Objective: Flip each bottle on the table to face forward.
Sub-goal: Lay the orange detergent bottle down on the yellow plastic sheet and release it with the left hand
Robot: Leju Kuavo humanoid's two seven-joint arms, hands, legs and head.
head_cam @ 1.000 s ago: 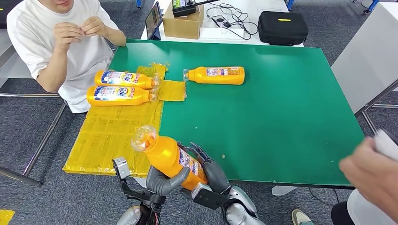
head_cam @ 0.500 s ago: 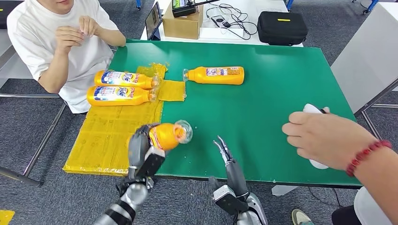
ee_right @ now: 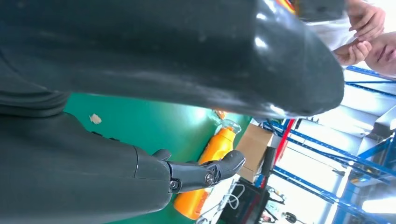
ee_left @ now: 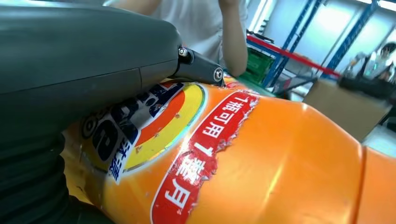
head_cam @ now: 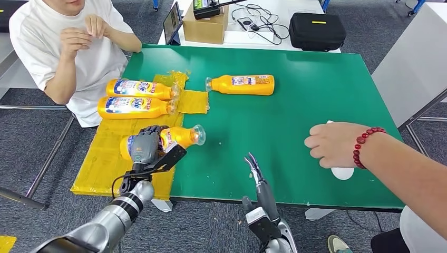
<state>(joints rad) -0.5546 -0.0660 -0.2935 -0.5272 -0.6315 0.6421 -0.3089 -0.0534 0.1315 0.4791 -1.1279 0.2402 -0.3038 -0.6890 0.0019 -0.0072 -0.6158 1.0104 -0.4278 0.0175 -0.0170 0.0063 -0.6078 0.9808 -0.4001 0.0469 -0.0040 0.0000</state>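
left robot hand (head_cam: 143, 147) clasping a bottle (head_cam: 176, 138) laid label-up on the yellow mat (head_cam: 113, 158), just below two finished bottles (head_cam: 136, 98); right robot hand (head_cam: 255, 169) empty, fingers spread; last bottle (head_cam: 241, 84) beyond the mat, unflipped.

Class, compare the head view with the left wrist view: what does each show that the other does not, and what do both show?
Head view alone: the green table, three more orange bottles lying on it, the right hand empty, and a person's hand on a white object. Left wrist view alone: the torn red sticker on the label. Both: the left hand gripping the held bottle.
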